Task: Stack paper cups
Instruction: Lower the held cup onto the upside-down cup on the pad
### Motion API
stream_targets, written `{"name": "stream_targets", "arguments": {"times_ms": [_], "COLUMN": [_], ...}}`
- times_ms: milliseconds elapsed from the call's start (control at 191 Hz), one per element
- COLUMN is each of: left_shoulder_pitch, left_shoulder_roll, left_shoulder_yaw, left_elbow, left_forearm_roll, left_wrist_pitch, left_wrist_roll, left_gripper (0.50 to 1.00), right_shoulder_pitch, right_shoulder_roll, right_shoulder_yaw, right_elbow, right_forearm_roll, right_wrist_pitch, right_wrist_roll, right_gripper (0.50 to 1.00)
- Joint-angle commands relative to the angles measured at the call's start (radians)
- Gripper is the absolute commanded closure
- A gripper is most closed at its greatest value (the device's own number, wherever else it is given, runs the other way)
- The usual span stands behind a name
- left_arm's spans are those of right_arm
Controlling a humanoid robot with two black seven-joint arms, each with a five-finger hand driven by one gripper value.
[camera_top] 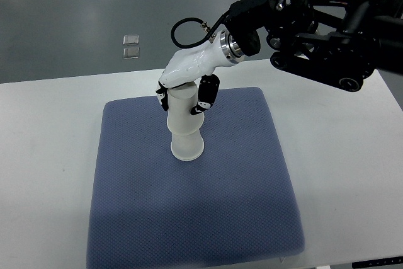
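A stack of white paper cups [186, 131], turned upside down, stands on the blue-grey mat [145, 206] a little above its middle. My right hand [184, 96] reaches in from the upper right on a black arm. Its white palm covers the back edge of the top of the stack. Black-tipped fingers [206, 96] curl down both sides of the upper cup, shut on it. The top of the upper cup shows in front of the palm. The left arm does not show.
The mat lies on a white table [44, 155]. Two small clear squares [131, 45] lie on the grey floor beyond the table's far edge. The black right arm [327, 36] hangs over the table's upper right part.
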Motion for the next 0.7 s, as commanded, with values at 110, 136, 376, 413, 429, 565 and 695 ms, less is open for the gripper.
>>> {"name": "stream_targets", "arguments": {"times_ms": [110,136,376,413,429,565,695], "left_shoulder_pitch": [0.0,0.001,0.001,0.0,0.001,0.0,0.0], "left_shoulder_roll": [0.0,0.0,0.0,0.0,0.0,0.0,0.0], "left_shoulder_yaw": [0.0,0.0,0.0,0.0,0.0,0.0,0.0], "left_elbow": [0.0,0.0,0.0,0.0,0.0,0.0,0.0], "left_forearm_roll": [0.001,0.001,0.001,0.001,0.001,-0.001,-0.001], "left_wrist_pitch": [0.0,0.0,0.0,0.0,0.0,0.0,0.0], "left_wrist_roll": [0.0,0.0,0.0,0.0,0.0,0.0,0.0], "left_gripper": [0.5,0.5,0.5,0.5,0.5,0.5,0.5], "right_shoulder_pitch": [-0.025,-0.027,-0.042,-0.047,-0.048,-0.065,-0.077], "right_shoulder_roll": [0.01,0.01,0.029,0.029,0.032,0.052,0.069], "right_shoulder_yaw": [0.0,0.0,0.01,0.01,0.01,0.01,0.01], "right_elbow": [-0.003,-0.007,-0.051,-0.051,-0.051,-0.059,-0.059], "right_forearm_roll": [-0.006,-0.007,-0.01,-0.01,-0.01,-0.01,-0.01], "right_wrist_pitch": [-0.009,-0.011,-0.025,-0.026,-0.028,-0.032,-0.034], "right_wrist_roll": [-0.003,-0.004,-0.004,-0.004,-0.004,-0.006,-0.008], "right_gripper": [0.842,0.842,0.842,0.84,0.84,0.82,0.783]}}
